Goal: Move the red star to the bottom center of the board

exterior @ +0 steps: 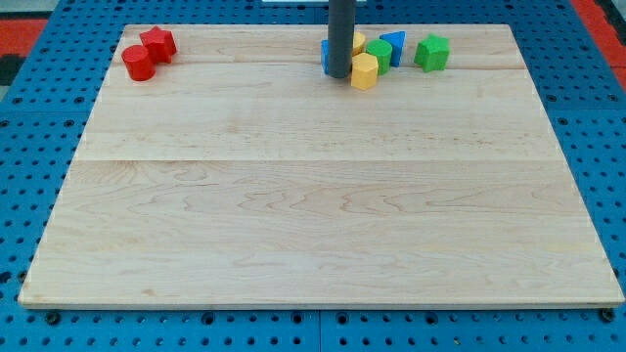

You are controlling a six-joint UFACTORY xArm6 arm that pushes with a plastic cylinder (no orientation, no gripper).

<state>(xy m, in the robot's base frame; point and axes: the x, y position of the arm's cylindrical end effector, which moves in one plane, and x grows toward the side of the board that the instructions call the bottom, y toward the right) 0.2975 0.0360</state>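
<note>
Although the task calls for the red star (157, 42) to end at the bottom centre of the board (313, 235), the star lies at the view's top left corner, touching a red cylinder (138, 64) that sits just below and to its left. My tip (339, 75) rests at the view's top centre, well apart from the star, beside a cluster of other blocks. A yellow block (364, 71) of rounded, roughly hexagonal form sits just to the tip's right; a second yellow block (359, 42) shows partly behind the rod. A green block (380, 53) and a blue triangular block (394, 44) stand just beyond, and a green block of star-like outline (431, 52) lies slightly apart to the right. A sliver of another blue block (325, 56) shows at the rod's left edge; its shape cannot be told. The arm carries no jaws: it ends in a plain rod that holds nothing. Judged from this arrangement, the task is essentially unstarted. What remains is to bring the tip above the star and push it down and rightward across the board, leaving the red cylinder behind.
</note>
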